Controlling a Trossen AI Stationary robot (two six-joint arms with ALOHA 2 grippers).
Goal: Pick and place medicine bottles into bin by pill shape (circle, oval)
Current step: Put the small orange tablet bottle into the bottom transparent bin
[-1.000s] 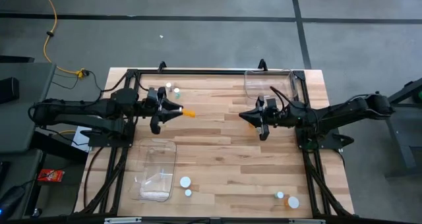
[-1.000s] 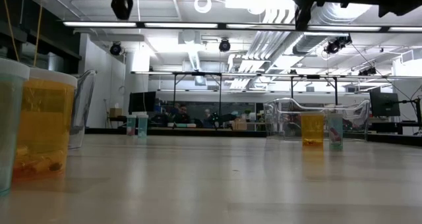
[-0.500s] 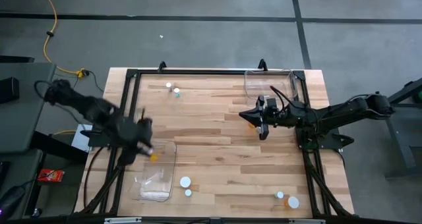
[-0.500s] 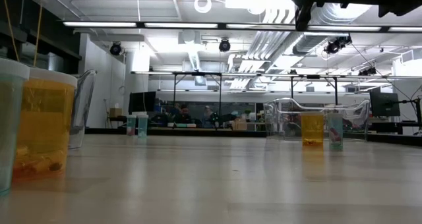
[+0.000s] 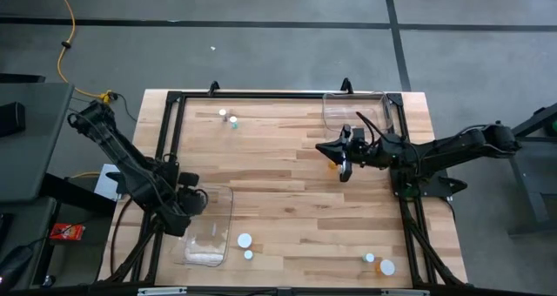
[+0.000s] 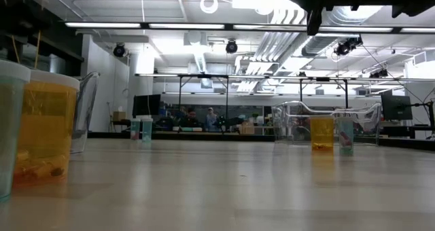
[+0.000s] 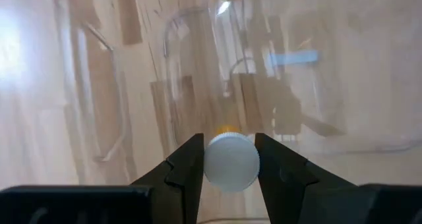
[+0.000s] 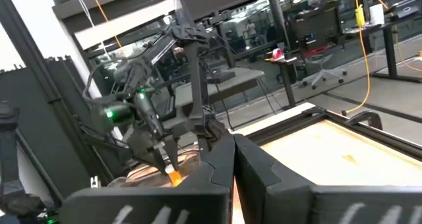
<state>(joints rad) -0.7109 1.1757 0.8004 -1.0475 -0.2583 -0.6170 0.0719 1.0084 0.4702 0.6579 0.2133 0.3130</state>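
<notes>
The pale striped-wood counter (image 5: 287, 183) carries a clear, glossy, rounded plastic bin (image 5: 207, 226) at its near left and another clear plastic bin (image 5: 352, 111) at the far right. Over the near-left bin the left pincer (image 7: 227, 159) is closed snugly on a small orange-amber medicine bottle with a ribbed white cap (image 7: 231, 161), held above the bin's inside. The right pincer (image 5: 335, 154) hovers mid-counter, fingers nearly touching, an orange bottle (image 5: 332, 164) showing beside it; whether it grips that I cannot tell.
</notes>
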